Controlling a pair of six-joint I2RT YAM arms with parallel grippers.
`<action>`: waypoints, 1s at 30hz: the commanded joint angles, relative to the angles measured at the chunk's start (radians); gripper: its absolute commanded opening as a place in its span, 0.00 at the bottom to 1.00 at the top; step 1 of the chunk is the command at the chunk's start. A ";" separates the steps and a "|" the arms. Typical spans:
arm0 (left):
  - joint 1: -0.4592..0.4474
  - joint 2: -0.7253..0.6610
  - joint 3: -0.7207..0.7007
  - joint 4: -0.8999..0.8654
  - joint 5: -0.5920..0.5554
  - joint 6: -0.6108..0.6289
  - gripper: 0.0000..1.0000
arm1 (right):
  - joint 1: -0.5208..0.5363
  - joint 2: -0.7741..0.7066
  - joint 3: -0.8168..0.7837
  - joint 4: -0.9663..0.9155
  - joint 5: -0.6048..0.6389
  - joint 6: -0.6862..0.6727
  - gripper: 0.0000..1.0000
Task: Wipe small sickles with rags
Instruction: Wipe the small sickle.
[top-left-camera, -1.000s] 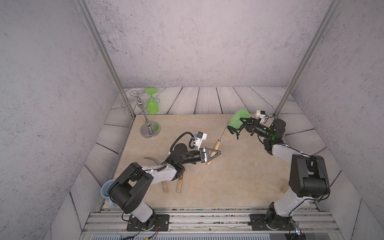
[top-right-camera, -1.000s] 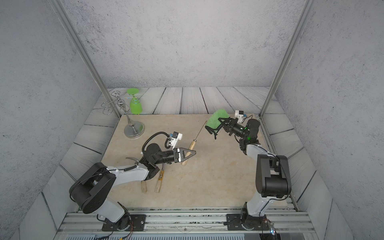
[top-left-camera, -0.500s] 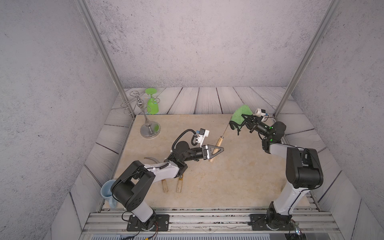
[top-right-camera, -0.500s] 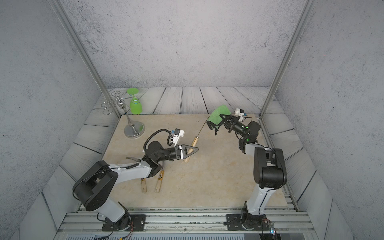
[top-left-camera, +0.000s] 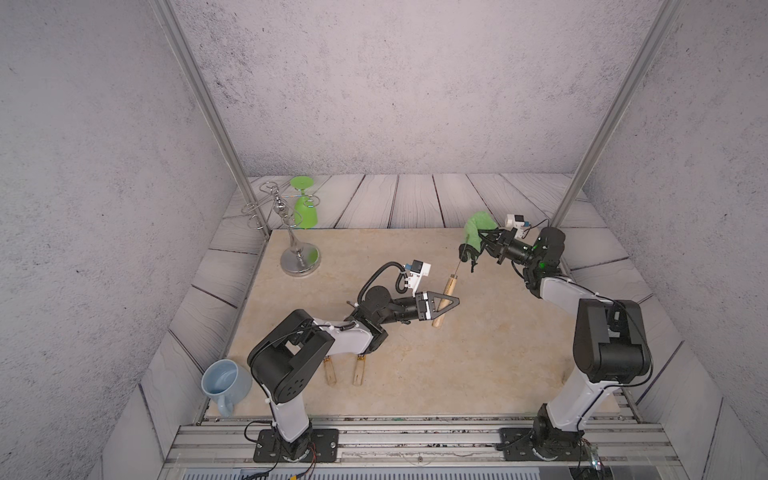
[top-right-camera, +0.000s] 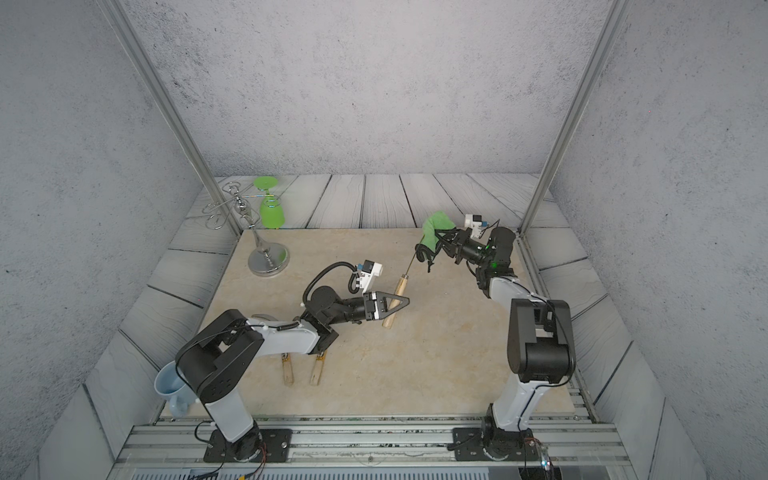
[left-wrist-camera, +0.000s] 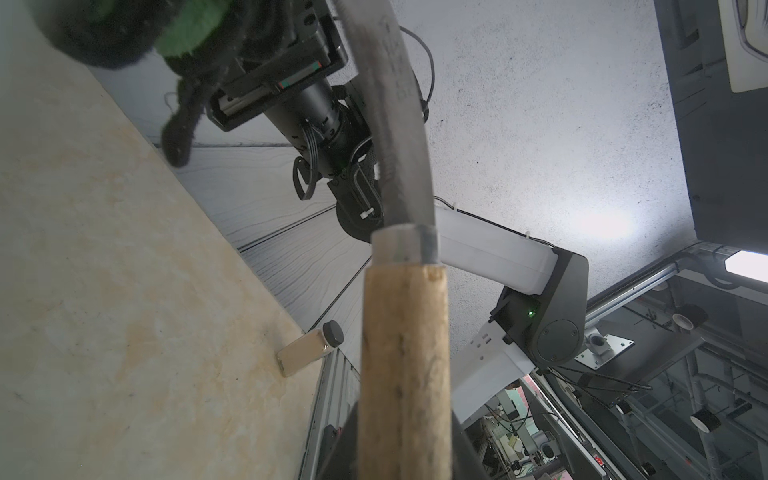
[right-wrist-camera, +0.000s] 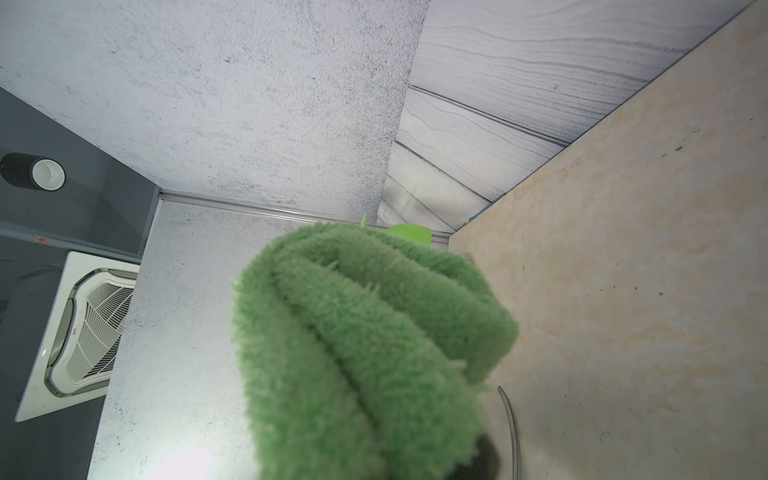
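Lower left of centre in both top views, two spare sickles (top-left-camera: 330, 372) lie on the tabletop (top-left-camera: 457, 365), half hidden under the left arm. At centre, the left end effector (top-left-camera: 451, 300) is clamped narrow on the held sickle (top-left-camera: 450, 284), low on its pale handle. The thin blade runs up against the rag (top-left-camera: 478, 224) at upper right, which the right end effector (top-left-camera: 485, 243) pinches tight. The danger: rag pressure could twist that handle in the grip, or the dangling black strap (top-left-camera: 465, 252) could snag the tip. The left wrist view shows faint stamped marks on the blade, unreadable.
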 joint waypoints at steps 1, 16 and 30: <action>-0.012 0.011 0.041 0.050 0.030 -0.017 0.00 | 0.040 -0.093 0.023 -0.102 -0.051 -0.116 0.15; -0.007 0.053 0.058 -0.105 0.019 0.074 0.00 | 0.109 -0.310 0.009 -0.439 -0.021 -0.405 0.16; 0.074 0.089 0.118 -0.159 0.028 0.094 0.00 | 0.218 -0.442 0.031 -0.845 0.052 -0.685 0.16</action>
